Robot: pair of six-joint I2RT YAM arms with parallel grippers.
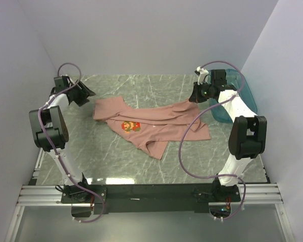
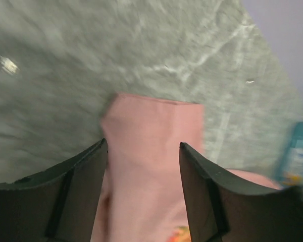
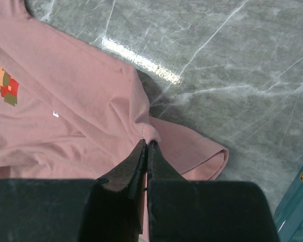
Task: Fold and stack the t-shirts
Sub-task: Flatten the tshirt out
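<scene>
While the left gripper (image 1: 85, 94) sits in the upper left of the top view, just beside the left end of the t-shirt (image 1: 151, 123), that view does not show whether it touches the cloth. In the blurred left wrist view its two dark fingers (image 2: 76, 191) are spread wide apart. A flat pink flap of the shirt fills the gap between them, and nothing is caught.

The shirt lies crumpled and unfolded across the middle of the green marble table (image 1: 116, 166). It stretches from upper left towards the right, with one loose tail hanging down towards the lower centre. Its chest print (image 1: 131, 126) faces up, left of centre.

Further right, in the upper right of the top view, the right gripper (image 3: 145, 149) is at the shirt's right end. The right wrist view shows its fingers pressed together on a small puckered ridge of pink fabric, with a sleeve opening lying flat just to the right of them.

At the far right a teal tub (image 1: 237, 98) stands on the table, beyond the right arm.
</scene>
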